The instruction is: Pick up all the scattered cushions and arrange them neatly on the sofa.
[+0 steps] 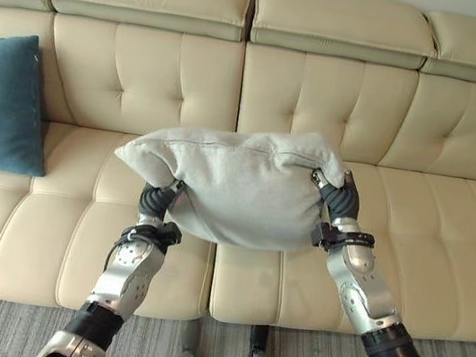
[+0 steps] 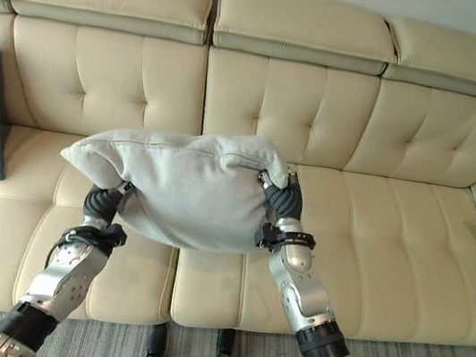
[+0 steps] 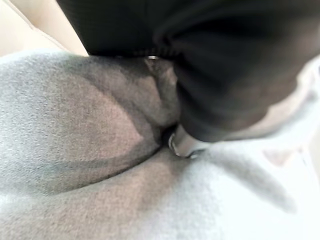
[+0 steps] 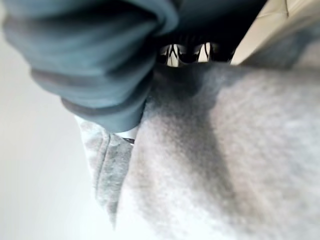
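Grey cushion (image 1: pixel 236 187) hangs between our left hand (image 1: pixel 155 199) and right hand (image 1: pixel 337 194), above the cream sofa (image 1: pixel 412 224); a blue cushion (image 1: pixel 1 100) leans far left. In both wrist views fabric hides our fingers, so we cannot tell their grip.

Grey cushion (image 1: pixel 237 183): soft matt woven cloth; sofa (image 1: pixel 429 227): smooth cream leather, slight sheen; teal cushion (image 1: pixel 1 100): matt fabric.

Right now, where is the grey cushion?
The grey cushion is held up between both hands, left hand and right hand, over the middle of the sofa.
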Controlling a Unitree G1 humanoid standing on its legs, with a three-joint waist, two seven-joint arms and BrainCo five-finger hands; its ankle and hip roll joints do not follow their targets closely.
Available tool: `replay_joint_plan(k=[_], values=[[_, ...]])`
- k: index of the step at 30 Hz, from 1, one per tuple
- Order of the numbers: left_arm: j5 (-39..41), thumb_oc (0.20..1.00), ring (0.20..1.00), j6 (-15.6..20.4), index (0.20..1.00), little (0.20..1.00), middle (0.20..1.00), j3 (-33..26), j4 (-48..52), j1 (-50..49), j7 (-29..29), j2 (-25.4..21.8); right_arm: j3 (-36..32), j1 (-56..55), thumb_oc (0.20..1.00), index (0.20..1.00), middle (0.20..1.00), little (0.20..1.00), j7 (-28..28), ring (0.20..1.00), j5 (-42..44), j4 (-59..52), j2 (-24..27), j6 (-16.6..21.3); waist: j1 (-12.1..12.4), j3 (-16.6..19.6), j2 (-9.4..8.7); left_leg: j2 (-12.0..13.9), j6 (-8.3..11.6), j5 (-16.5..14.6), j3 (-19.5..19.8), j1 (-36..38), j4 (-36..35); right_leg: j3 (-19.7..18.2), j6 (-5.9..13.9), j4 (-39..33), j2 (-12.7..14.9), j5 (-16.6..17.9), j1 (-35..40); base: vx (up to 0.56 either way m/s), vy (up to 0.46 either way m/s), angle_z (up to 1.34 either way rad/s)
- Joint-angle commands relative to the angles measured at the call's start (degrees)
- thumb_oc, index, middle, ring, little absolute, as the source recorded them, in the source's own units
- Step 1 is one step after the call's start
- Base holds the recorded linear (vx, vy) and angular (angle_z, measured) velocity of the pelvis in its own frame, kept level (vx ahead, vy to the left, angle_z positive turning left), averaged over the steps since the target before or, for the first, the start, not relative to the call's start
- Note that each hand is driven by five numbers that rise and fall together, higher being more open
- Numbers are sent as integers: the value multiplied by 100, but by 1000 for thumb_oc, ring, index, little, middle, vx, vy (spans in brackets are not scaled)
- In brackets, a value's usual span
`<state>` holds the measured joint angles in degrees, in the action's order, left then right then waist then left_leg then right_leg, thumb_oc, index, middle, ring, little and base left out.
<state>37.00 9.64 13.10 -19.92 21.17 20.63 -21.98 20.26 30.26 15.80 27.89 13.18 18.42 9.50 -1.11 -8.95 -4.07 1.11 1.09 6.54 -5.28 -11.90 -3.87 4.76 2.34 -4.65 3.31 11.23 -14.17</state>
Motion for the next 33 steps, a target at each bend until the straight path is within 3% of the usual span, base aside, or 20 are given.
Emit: replay_joint_plan(k=[1, 7, 15, 16, 17, 18, 21, 25, 28, 30, 33], values=[[-499, 200, 200, 669, 200, 200, 200, 609, 401, 1314, -160, -38, 623, 823, 200, 200, 200, 200, -79, 200, -349, -291, -393, 255, 169, -66, -4, 21, 60, -642, -23, 29, 214, 58, 495, 585, 177, -1156, 224, -65, -15, 12], [-621, 200, 200, 752, 200, 200, 200, 930, -642, 2867, 34, -552, 759, 2302, 200, 200, 200, 200, 295, 200, -424, 828, -308, 272, 252, -361, -41, 12, 142, -535, 81, -720, 463, 126, 477, 711, 220, -1072, -364, -56, -22, 13], [-962, 200, 200, 650, 200, 200, 200, 1350, -2094, 4029, 174, -723, 925, 3237, 200, 200, 200, 200, 563, 200, -416, 2114, -475, 309, 288, -530, -34, -19, 191, -430, 139, -1027, 417, 159, 507, 695, 220, -1000, -671, -7, -2, 3], [-1022, 639, 639, 595, 639, 639, 639, 1400, -2347, 4147, 197, -709, 998, 3330, 200, 200, 200, 200, 603, 200, -497, 2371, -501, 261, 286, -539, -28, -27, 194, -412, 140, -1035, 398, 158, 508, 683, 216, -990, -685, 0, 3, 3], [-1140, 1000, 1000, 491, 1000, 1000, 1000, 1560, -2900, 4491, 218, -729, 1170, 3529, 947, 947, 947, 947, 669, 947, -707, 2965, -483, 90, 267, -543, -30, -41, 199, -368, 144, -1048, 344, 155, 518, 636, 204, -965, -688, 0, 0, 0], [-1232, 1000, 1000, 425, 1000, 1000, 1000, 1659, -3213, 4705, 223, -785, 1274, 3679, 1000, 1000, 1000, 1000, 701, 1000, -816, 3288, -433, -9, 254, -545, -30, -38, 204, -343, 153, -1034, 304, 151, 521, 610, 198, -954, -680, 0, 0, 0], [-1243, 1000, 1000, 141, 1000, 1000, 1000, 1854, -4256, 5289, 81, -891, 1538, 4138, 1000, 1000, 1000, 1000, 672, 1000, -964, 4266, -181, -364, 210, -547, -36, -36, 217, -269, 163, -969, 170, 163, 536, 529, 170, -909, -628, 3, -2, 7], [591, 1000, 1000, 88, 1000, 1000, 1000, 1104, -4770, 5270, -195, -835, 1257, 4345, 1000, 1000, 1000, 1000, 792, 1000, -543, 4801, 91, -678, 196, -508, -31, -25, 227, -270, 168, -772, 29, 188, 542, 445, 124, -900, -476, 17, 2, 3], [1757, 1000, 1000, 239, 1000, 1000, 1000, 481, -4268, 4910, -217, -903, 637, 4217, 1000, 1000, 1000, 1000, 1097, 1000, 33, 4354, 378, -576, 197, -411, -27, -39, 226, -304, 169, -616, -26, 191, 550, 368, 109, -882, -347, 42, 13, -2], [1963, 1000, 1000, 280, 1000, 1000, 1000, 198, -3828, 4514, -208, -1026, 237, 3978, 1000, 1000, 1000, 1000, 1279, 1000, 252, 3871, 558, -433, 191, -339, -17, -40, 229, -342, 160, -503, -52, 181, 552, 325, 106, -889, -249, 71, 39, -3], [1874, 1000, 1000, 322, 1000, 1000, 1000, -420, -2819, 3145, -320, -1303, -502, 2782, 1000, 1000, 1000, 1000, 1312, 1000, 251, 2637, 1051, -188, 157, -123, -14, -38, 215, -444, 136, -245, -87, 171, 553, 235, 118, -915, -12, 124, 36, 0]])
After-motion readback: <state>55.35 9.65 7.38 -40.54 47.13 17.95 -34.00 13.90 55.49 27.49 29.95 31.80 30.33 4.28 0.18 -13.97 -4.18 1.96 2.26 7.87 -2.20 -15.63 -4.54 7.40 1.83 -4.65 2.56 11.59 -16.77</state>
